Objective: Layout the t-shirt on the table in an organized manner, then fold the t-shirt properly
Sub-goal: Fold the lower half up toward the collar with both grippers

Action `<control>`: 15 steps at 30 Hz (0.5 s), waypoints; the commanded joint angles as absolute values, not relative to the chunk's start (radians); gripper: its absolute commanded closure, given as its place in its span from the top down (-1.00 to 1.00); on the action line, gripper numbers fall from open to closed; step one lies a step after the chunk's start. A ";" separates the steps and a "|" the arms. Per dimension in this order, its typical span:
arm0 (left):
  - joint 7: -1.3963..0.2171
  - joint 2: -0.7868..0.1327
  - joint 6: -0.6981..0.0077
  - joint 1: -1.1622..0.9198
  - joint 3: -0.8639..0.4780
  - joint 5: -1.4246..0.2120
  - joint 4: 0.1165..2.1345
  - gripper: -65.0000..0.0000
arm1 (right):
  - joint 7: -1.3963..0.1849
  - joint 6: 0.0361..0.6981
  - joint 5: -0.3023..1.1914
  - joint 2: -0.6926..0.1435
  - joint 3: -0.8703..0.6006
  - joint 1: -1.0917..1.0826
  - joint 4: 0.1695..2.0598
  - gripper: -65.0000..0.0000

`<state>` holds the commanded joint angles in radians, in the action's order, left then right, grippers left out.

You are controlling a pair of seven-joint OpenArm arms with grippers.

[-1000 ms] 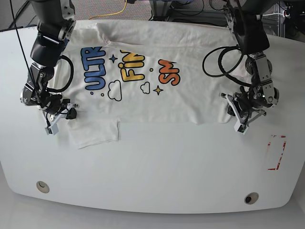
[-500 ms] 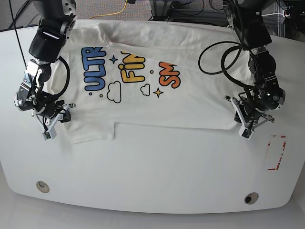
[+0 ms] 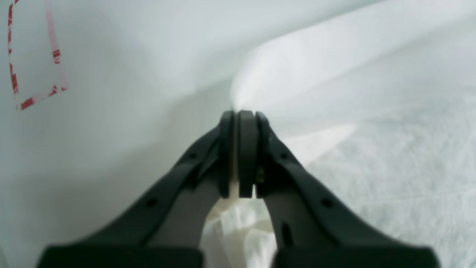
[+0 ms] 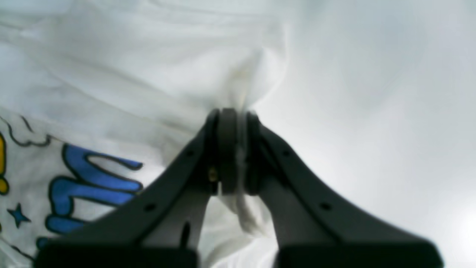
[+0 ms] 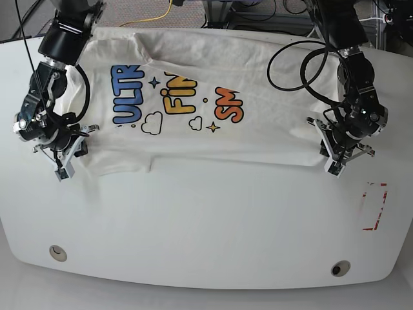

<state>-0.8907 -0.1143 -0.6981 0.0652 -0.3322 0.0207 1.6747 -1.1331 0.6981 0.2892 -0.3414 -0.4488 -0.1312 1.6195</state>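
The near edge of the white cotton t-shirt with bright letters (image 5: 213,139) has moved up a bit on the big white counter (image 5: 193,226). Its left and right ends seem pinched in the black left claw (image 3: 241,115) and black right claw (image 4: 238,113), so the cloth runs side to side between them.

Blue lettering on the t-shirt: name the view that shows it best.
The base view: the blue lettering on the t-shirt appears there sharp, turned on its side and nearly whole, its top end running under a fold. The right wrist view shows only part, close up, turned and cut by the gripper. The left wrist view shows none.
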 joint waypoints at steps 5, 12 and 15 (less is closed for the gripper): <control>-0.891 -0.114 -0.698 0.028 -0.335 0.024 1.736 -1.00 | -1.184 0.698 0.289 -0.317 -0.499 -0.071 1.718 -1.00; -0.892 -0.114 -0.698 -0.018 -0.335 0.025 1.797 -1.00 | -1.242 0.698 0.289 -0.289 -0.521 -0.015 1.828 -1.00; -0.911 -0.140 -0.698 -0.031 -0.335 0.019 1.802 -1.00 | -1.260 0.698 0.289 -0.285 -0.521 0.010 1.871 -1.00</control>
